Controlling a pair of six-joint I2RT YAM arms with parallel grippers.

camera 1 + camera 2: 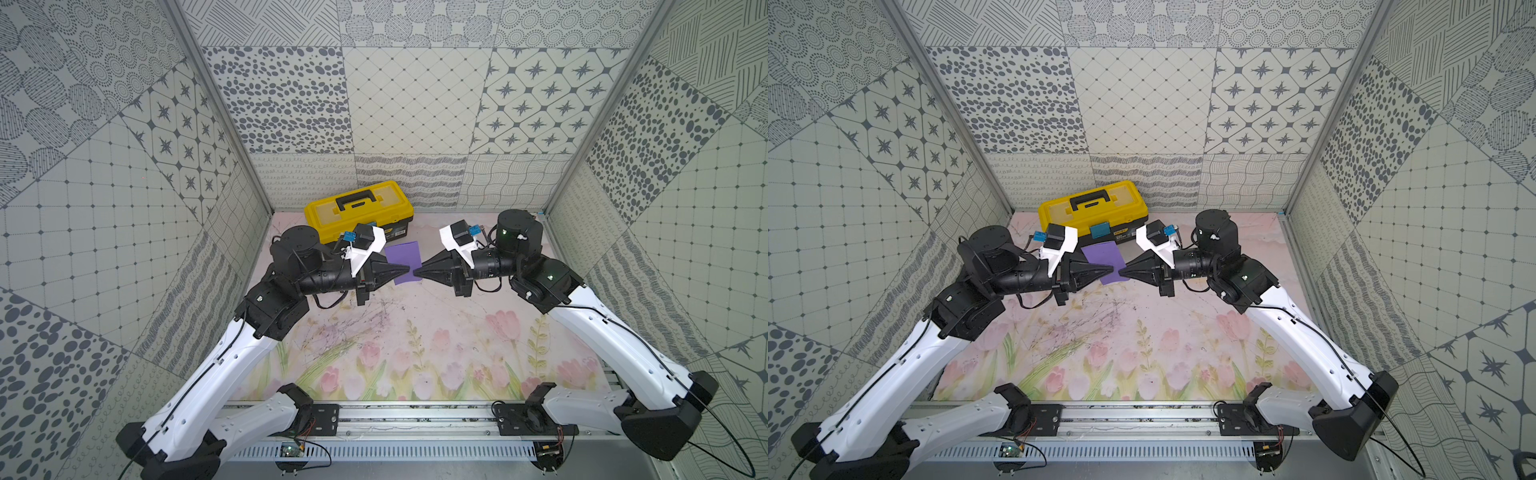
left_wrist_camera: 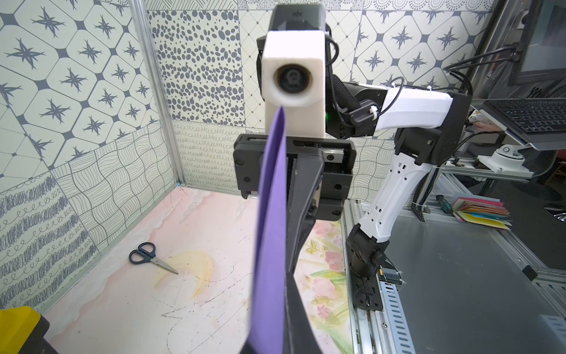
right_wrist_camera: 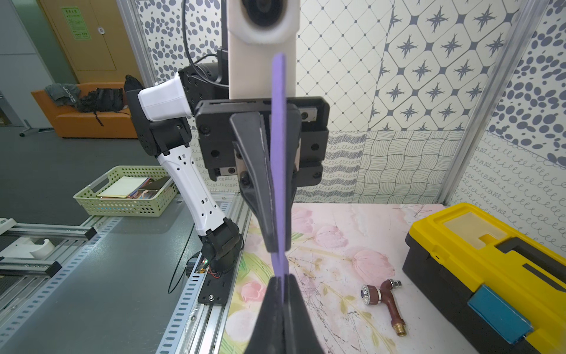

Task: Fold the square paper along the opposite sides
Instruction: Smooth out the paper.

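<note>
The left gripper (image 1: 408, 269) is pressed tight on the square paper (image 1: 404, 254); seen from the right wrist, the sheet runs in between its fingers. The right gripper (image 1: 415, 273) meets it almost tip to tip. Its jaws sit close around the sheet's edge, but I cannot tell whether they truly pinch it. The purple sheet stands on edge in the air between them, just in front of the yellow toolbox (image 1: 357, 205). Scissors (image 2: 151, 256) and a brass tap fitting (image 3: 386, 302) lie on the flowered table (image 1: 415, 340).
</note>
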